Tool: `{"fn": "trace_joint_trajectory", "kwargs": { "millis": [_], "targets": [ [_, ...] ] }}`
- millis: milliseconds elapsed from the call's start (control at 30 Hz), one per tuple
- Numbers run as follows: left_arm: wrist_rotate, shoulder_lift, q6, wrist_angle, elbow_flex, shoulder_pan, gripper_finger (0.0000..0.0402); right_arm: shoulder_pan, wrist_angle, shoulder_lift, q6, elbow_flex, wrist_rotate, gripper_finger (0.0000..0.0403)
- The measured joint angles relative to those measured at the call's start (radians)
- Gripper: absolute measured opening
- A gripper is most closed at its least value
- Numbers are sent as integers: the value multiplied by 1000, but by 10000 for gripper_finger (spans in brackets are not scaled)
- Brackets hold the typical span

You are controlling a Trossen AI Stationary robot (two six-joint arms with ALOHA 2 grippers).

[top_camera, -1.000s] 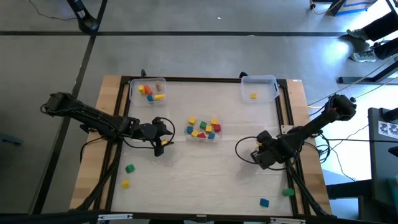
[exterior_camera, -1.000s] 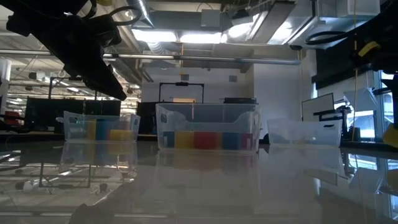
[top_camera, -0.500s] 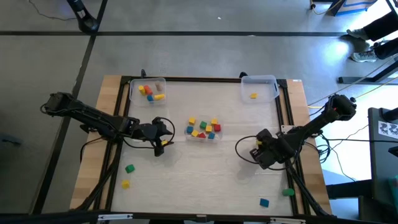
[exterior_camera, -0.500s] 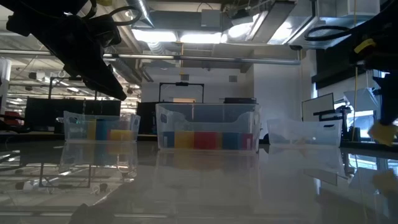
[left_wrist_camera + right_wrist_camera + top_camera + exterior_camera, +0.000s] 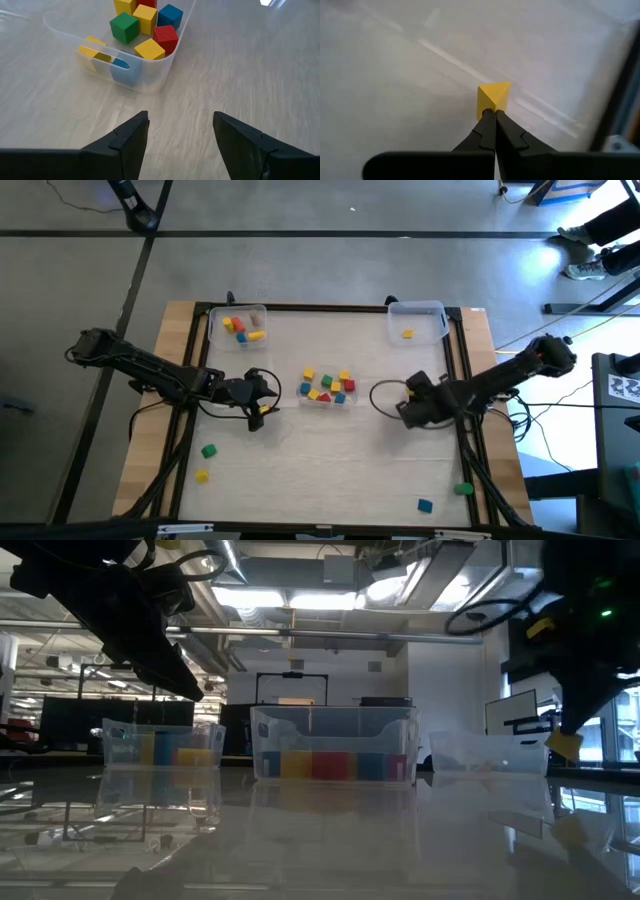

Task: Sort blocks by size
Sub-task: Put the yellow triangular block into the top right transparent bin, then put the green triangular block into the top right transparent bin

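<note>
We carry a yellow block [image 5: 493,98] pinched in our right gripper [image 5: 404,413], at three o'clock of the centre bin [image 5: 350,399]. Next, probably, we judge its size and choose a bin. Our left gripper [image 5: 180,132] waits spread at nine o'clock.

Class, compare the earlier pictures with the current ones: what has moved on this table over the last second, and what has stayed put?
The right gripper, shut on a yellow block, has travelled up the overhead picture and slightly toward the table's middle, nearer the right-hand bin. The left gripper stays open beside the middle bin. The loose blocks have not shifted.
</note>
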Motion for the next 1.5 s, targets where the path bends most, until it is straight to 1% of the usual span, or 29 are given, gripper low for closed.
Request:
{"fn": "trace_joint_trajectory", "kwargs": {
  "millis": [133,367,467,700,833,967,1133,1233,1500],
  "targets": [
    [0,0,0,0,0,0,210,-104,-42,-6,-99,41,55,0],
    [0,0,2,0,0,0,210,-310,-50,-43,-349,150,149,0],
    [0,0,2,0,0,0,210,-412,-46,-43,-456,184,170,0],
    [0,0,19,0,0,0,210,-654,89,-39,-697,191,186,0],
    [0,0,19,5,0,0,210,-768,198,-38,-816,190,185,1],
    [0,0,15,4,0,0,210,-858,304,-38,-900,190,163,1],
    [0,0,14,6,0,0,210,-940,370,-38,-927,190,144,2],
    [0,0,13,6,0,0,210,-975,372,-38,-906,190,121,20],
    [3,0,24,1,0,0,210,-978,375,-38,-928,190,110,122]
  ]
}}
